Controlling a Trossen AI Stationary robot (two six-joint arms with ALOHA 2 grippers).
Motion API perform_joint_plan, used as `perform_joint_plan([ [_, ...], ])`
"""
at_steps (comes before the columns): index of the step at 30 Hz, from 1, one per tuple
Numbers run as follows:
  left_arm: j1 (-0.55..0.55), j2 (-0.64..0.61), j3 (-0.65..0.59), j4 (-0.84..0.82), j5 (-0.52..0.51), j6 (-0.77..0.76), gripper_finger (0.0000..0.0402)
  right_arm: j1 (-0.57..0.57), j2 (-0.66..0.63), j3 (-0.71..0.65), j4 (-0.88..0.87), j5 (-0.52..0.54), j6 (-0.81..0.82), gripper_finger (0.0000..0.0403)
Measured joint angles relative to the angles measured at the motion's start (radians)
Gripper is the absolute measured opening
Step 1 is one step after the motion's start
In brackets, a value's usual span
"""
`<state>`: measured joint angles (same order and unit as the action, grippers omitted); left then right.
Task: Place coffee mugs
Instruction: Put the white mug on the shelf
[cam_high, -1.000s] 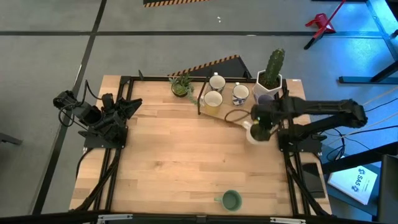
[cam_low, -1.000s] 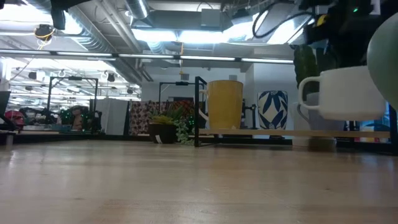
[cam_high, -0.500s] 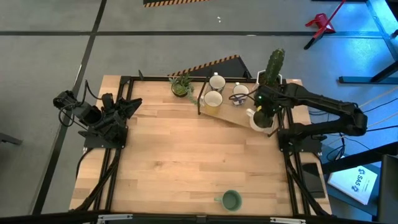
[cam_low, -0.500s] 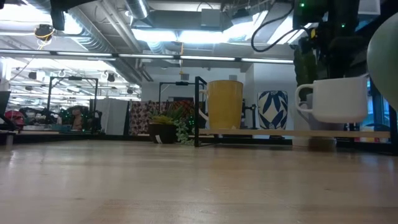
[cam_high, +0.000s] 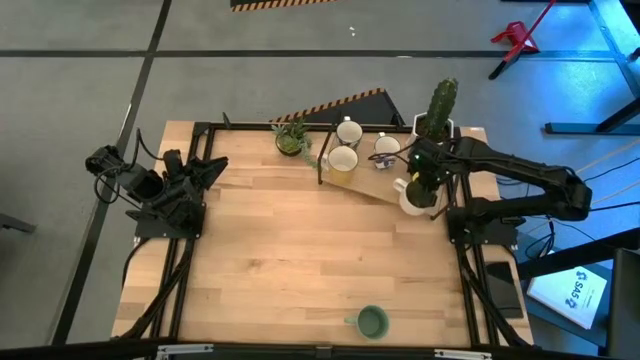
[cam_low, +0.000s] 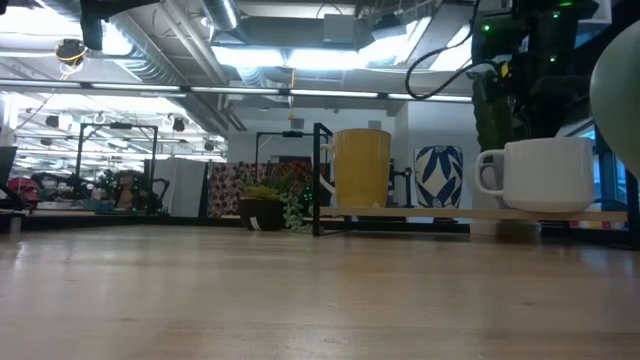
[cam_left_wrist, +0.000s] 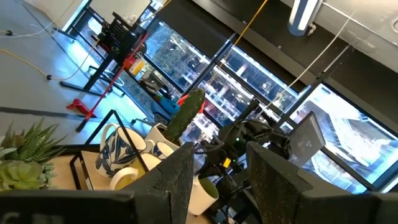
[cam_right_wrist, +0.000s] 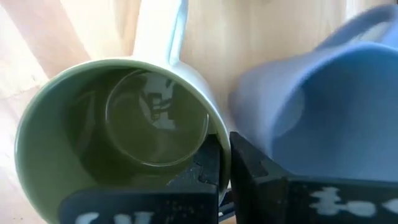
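Observation:
A white mug with a green inside (cam_high: 410, 196) is held by my right gripper (cam_high: 421, 183) at the table's far right, over the right end of the wooden board (cam_high: 365, 186). In the low view the white mug (cam_low: 543, 176) stands upright, its handle toward the table's left and its base level with the board. A lavender mug (cam_right_wrist: 323, 106) stands close beside it. A yellow mug (cam_high: 349, 131) (cam_high: 341, 160) and two blue-patterned mugs (cam_high: 386, 150) stand by the black rack. A green mug (cam_high: 372, 321) sits on its base at the near edge. My left gripper (cam_left_wrist: 221, 155) is open and waits at the left edge. My right gripper pinches the white mug's rim wall (cam_right_wrist: 214, 140) about a quarter turn round from the handle (cam_right_wrist: 163, 31), one finger (cam_right_wrist: 208, 171) inside and one (cam_right_wrist: 252, 177) outside. It comes from above, pointing down. The mug hangs upright; whether its base touches the board, I cannot tell.
A white hexagonal pot with a tall cactus (cam_high: 437, 112) stands just beyond my right gripper at the far right corner. A small green potted plant (cam_high: 292, 137) sits at the far edge, left of the black rack (cam_high: 322, 155). The table's middle (cam_high: 300, 250) is bare wood.
My right gripper has carried the white mug toward the table's far edge and lowered it; in the low view the mug has sunk from well above the board down to the board's level, staying upright.

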<state>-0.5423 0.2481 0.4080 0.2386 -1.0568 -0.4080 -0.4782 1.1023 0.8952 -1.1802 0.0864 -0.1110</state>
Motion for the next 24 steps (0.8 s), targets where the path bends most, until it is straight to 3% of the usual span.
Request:
perform_joint_plan([
  [10, 0.000, 0.000, 0.000, 0.000, 0.000, -0.005, 0.0142, -0.079, 0.000, 0.000, 0.007, -0.025, -0.055, 0.0000],
  [24, 0.000, 0.000, 0.000, 0.000, -0.001, -0.006, 0.0142, -0.081, 0.002, -0.001, 0.021, 0.007, -0.066, 0.0000],
])
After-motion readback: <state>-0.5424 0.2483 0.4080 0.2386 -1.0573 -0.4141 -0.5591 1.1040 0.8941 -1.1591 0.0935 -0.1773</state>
